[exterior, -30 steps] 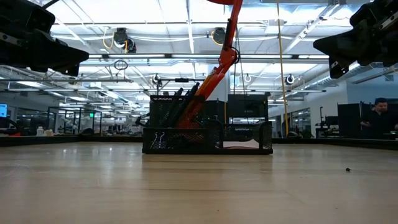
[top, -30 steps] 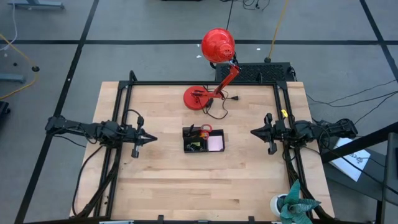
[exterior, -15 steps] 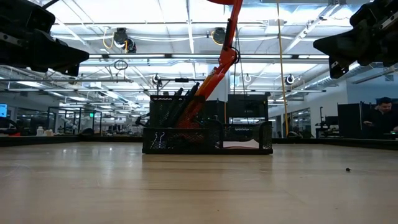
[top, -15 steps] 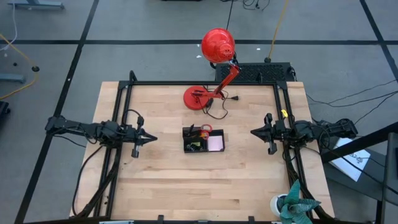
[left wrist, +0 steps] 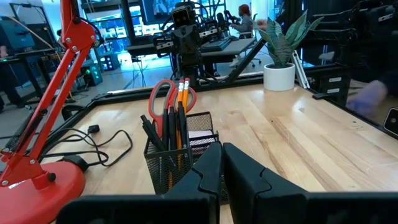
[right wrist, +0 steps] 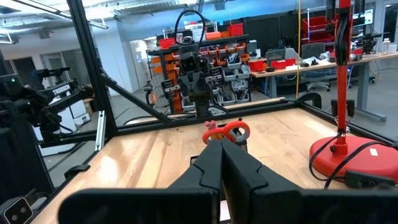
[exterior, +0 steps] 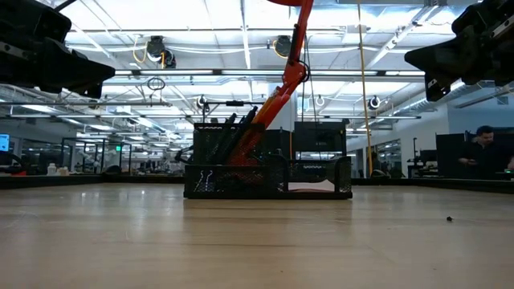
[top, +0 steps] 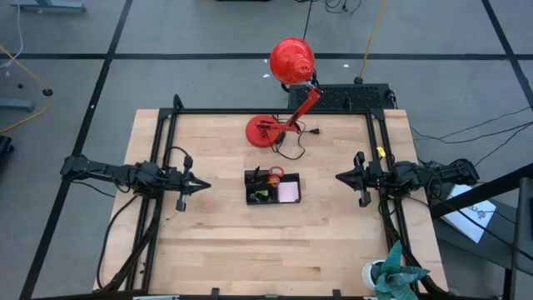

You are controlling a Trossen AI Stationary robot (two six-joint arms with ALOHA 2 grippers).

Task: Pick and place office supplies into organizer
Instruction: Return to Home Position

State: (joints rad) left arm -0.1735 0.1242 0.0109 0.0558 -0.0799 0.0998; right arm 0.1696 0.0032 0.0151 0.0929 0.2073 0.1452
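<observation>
The black mesh organizer [top: 272, 187] stands on the middle of the table. In its taller section stand the red-handled scissors [left wrist: 166, 98], two orange pencils [left wrist: 183, 99] and black pens [left wrist: 151, 129], all upright. A pink sticky-note pad [top: 288, 192] lies in the low section, and a small yellow-green piece [top: 261, 196] lies beside it. A black clip [exterior: 205, 181] shows behind the mesh wall. My left gripper [top: 204, 186] hovers shut to the organizer's left, pointing level at it. My right gripper [top: 340, 177] hovers shut to its right, also pointing at it. Neither holds anything.
A red desk lamp stands behind the organizer, with its base [top: 266, 132] on the table's far side, its head [top: 291, 60] beyond the far edge and its cord [top: 291, 150] trailing near the organizer. A potted plant [top: 391, 275] sits at the near right corner. A black frame [top: 275, 112] rims the table.
</observation>
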